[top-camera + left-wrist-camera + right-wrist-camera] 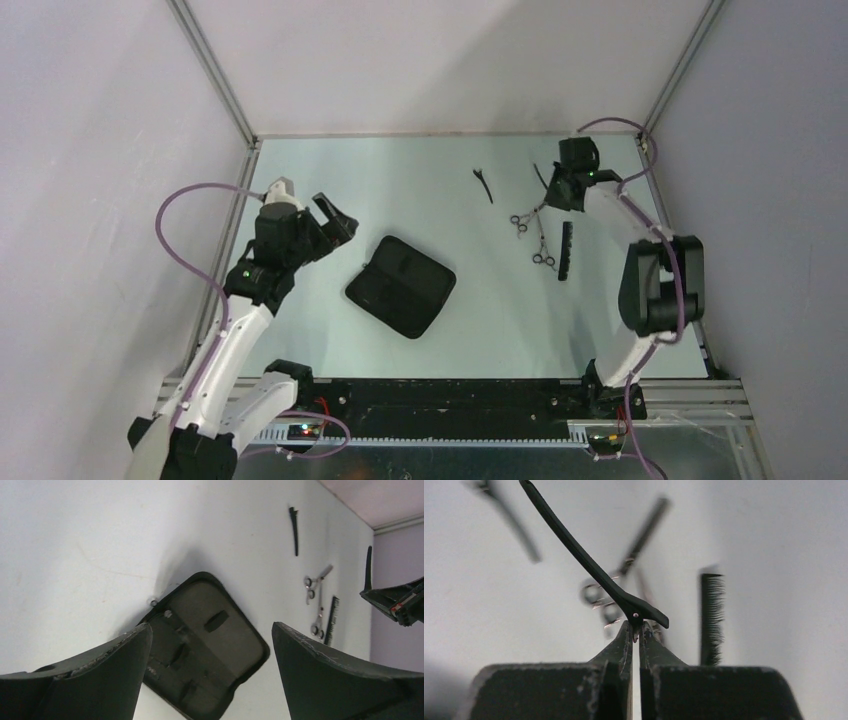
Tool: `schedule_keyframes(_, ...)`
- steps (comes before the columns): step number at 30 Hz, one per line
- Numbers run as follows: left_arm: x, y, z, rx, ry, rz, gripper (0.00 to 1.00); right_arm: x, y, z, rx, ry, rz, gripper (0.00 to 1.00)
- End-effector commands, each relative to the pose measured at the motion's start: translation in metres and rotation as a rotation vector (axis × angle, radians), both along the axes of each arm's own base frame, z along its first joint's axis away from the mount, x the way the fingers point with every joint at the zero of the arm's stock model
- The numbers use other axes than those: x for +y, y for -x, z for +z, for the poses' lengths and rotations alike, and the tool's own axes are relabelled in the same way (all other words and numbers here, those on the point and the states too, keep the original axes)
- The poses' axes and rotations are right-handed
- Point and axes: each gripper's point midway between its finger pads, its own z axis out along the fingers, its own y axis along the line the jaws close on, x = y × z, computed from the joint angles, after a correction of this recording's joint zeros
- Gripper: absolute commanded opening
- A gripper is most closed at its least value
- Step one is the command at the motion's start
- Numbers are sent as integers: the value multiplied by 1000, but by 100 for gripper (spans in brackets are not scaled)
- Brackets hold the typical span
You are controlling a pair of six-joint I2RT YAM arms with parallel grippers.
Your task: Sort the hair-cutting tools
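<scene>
So, case (400, 285): open, empty
Right gripper (635, 630): clamped on clip (574, 545)
Left gripper (210, 626): jaws apart
Table (420, 165): scissors (520, 222), comb (567, 250), other clip (484, 184) unsorted

Pale table (500, 330) with open case (400, 286), two scissors (520, 222), comb (567, 251), clip (484, 185).

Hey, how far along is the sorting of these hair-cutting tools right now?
Nothing looks sorted yet: the open case holds no tools. In hand: the right fingers are shut on one black clip. Left: the other clip, both scissors and the comb lie on the table.
</scene>
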Motion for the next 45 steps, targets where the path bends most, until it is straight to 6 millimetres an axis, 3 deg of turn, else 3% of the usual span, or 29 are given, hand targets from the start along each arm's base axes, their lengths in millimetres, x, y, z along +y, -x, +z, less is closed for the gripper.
schedule_keyframes(1,-26,-17,34,-70,69,-111,97,57,-2,61,-265,87,186,0)
schedule_keyframes(5,-44,-26,46,-55,133,-168,100,112,19,95,-435,213,335,0)
schedule_keyframes(6,-48,-26,47,-46,156,-182,100,133,33,97,-465,252,417,0)
schedule_keyframes(7,-51,-30,50,-40,168,-188,100,139,32,110,-535,282,408,0)
schedule_keyframes(9,-59,-33,52,-18,207,-210,100,177,51,131,-662,359,520,0)
schedule_keyframes(16,-91,-40,69,2,384,-300,100,238,87,169,-928,501,623,0)
schedule_keyframes(20,-97,-41,67,27,451,-294,100,271,108,179,-1020,531,684,0)
schedule_keyframes(27,-107,-43,71,12,563,-307,88,301,129,192,-1123,541,717,0)
schedule_keyframes(29,-109,-42,73,9,586,-310,81,306,133,192,-1135,544,723,0)
schedule_keyframes(34,-110,-37,72,15,615,-318,54,306,134,193,-1139,549,706,0)
schedule_keyframes(39,-111,-32,75,0,635,-331,33,308,134,190,-1133,557,712,0)
schedule_keyframes(43,-109,-31,76,-28,620,-334,6,309,135,188,-1128,551,715,0)
schedule_keyframes(45,-108,-32,75,-43,600,-340,1,309,136,187,-1122,546,723,2)
